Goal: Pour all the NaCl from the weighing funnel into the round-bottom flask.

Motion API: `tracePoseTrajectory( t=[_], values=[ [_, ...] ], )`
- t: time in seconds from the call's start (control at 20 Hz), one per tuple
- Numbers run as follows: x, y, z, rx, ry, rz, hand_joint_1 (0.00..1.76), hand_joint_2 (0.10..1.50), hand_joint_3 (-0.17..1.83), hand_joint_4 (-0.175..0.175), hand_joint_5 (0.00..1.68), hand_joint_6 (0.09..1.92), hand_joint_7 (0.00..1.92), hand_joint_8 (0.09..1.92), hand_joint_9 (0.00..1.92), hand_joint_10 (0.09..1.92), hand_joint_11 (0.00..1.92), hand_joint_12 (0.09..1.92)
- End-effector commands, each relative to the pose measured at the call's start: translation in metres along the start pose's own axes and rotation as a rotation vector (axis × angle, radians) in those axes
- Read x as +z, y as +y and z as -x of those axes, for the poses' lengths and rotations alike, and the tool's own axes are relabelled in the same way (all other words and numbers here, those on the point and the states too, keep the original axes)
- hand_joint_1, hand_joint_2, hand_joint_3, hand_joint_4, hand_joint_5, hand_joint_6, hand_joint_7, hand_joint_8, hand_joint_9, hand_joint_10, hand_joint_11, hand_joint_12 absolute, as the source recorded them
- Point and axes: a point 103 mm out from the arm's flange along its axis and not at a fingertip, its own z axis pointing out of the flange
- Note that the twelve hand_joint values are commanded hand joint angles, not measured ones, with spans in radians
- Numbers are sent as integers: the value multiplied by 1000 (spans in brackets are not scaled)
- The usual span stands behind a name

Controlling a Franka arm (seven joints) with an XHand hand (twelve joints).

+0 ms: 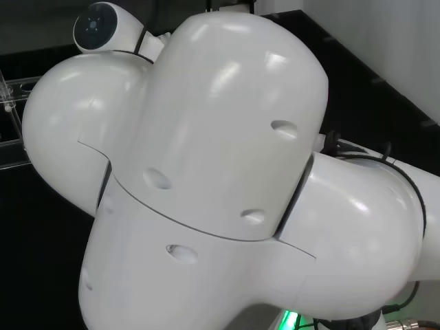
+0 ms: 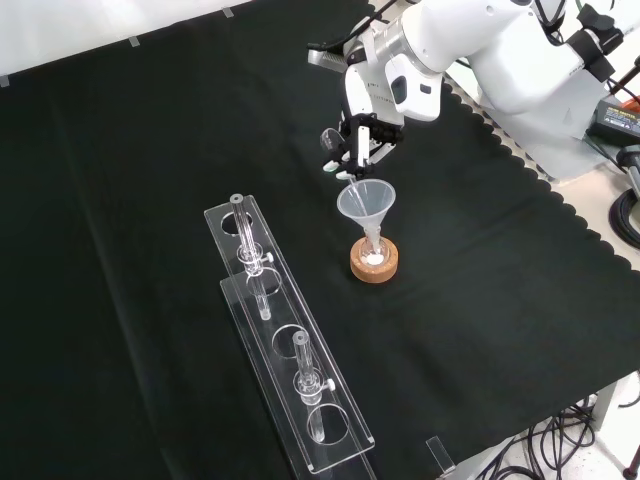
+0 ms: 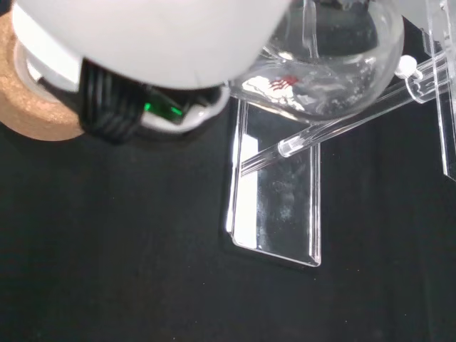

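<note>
In the front view the black and white hand (image 2: 358, 140) hangs above a clear glass funnel (image 2: 366, 200). That funnel stands in the neck of a round-bottom flask (image 2: 373, 252) on a cork ring (image 2: 375, 264). The hand's fingers are curled round a small clear weighing funnel (image 2: 352, 176), which is tilted with its tip down at the glass funnel's mouth. A little white powder (image 2: 372, 259) lies in the flask's bottom. The wrist view has the cork ring (image 3: 28, 107), a clear glass bowl (image 3: 335, 64) and a blurred white part of the hand (image 3: 142, 35).
Two long clear acrylic racks (image 2: 252, 250) (image 2: 315, 395) with glass pieces lie to the left of the flask in the front view. A small clear piece (image 2: 437, 452) stands at the cloth's near edge. The arm's white links (image 1: 206, 172) cover most of the head view.
</note>
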Motion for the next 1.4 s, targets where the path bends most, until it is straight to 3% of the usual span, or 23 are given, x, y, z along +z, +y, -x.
tracePoseTrajectory(
  t=[0.05, 1.4],
  values=[
    [1, 1, 1, -15, -31, 6, 1159, 600, 620, 175, 1589, 87, 1798, 87, 1340, 146, 268, 1432],
    [-8, 8, -8, -97, -162, 18, 1159, 601, 618, 175, 1589, 87, 1799, 87, 1340, 143, 263, 1434]
  ],
)
